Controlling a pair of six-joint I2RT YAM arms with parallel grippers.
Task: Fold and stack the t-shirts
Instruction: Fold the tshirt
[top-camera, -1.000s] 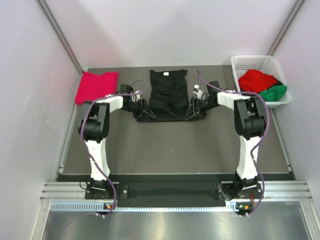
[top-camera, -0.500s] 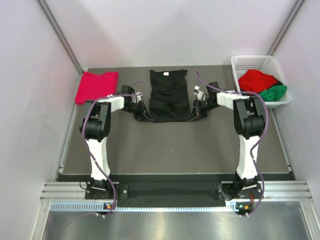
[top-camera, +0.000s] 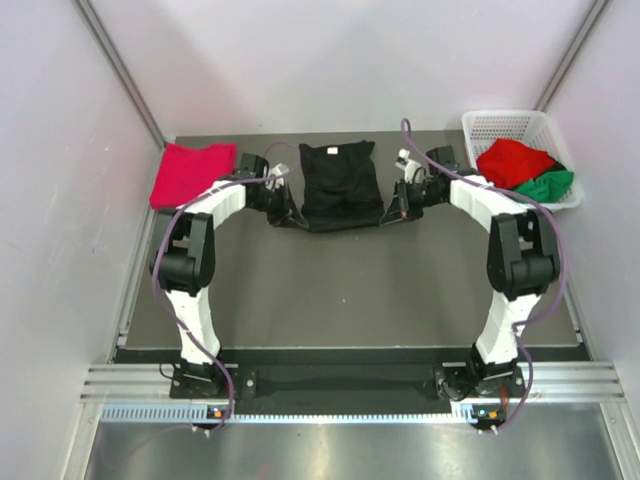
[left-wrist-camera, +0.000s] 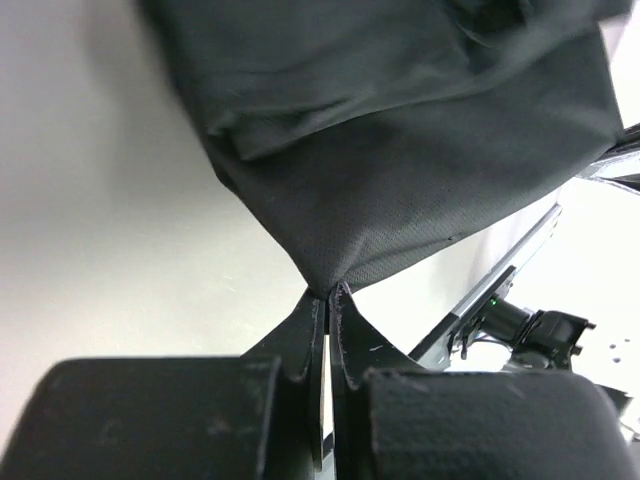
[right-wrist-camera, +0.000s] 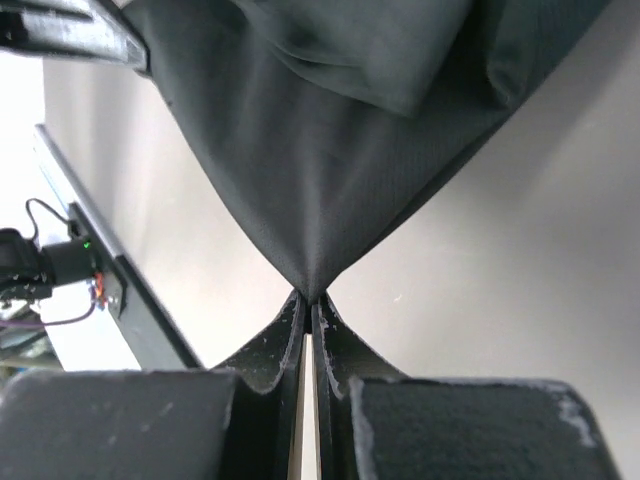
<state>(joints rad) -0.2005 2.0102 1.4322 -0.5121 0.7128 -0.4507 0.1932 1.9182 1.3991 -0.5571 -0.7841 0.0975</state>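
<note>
Top external view: the black t-shirt (top-camera: 340, 185) lies at the far middle of the table (top-camera: 340, 290), shorter than a second ago. Open then, the left gripper (left-wrist-camera: 327, 297) and the right gripper (right-wrist-camera: 308, 300) are now clamped on its near corners, lifting the hem; I judge the fold is starting.

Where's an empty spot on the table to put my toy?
The big bare patch of table between the black tee and the near edge. The far edge is crowded: pink tee, black tee with the left gripper and right gripper pinching its near corners, then the basket.
</note>
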